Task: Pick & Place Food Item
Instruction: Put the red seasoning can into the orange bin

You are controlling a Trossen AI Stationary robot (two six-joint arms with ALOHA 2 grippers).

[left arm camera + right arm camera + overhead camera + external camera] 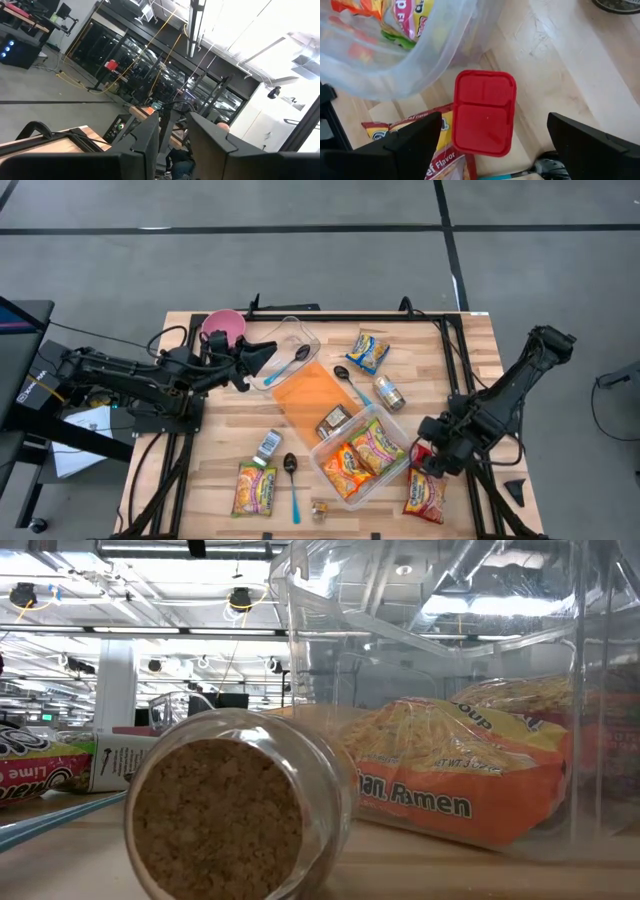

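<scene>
The right gripper [492,145] hangs wide open over the flat red plastic container [484,113] — apparently squaring up to grasp it — beside the clear plastic tub [395,55] of ramen.

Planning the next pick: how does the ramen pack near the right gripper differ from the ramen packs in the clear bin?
The loose ramen pack lies flat on the table beside a red container; the binned ramen packs sit inside the clear bin, leaning together. The open right gripper hovers by the loose one. The loose one is red and yellow; the binned ones are orange and yellow-green.
</scene>
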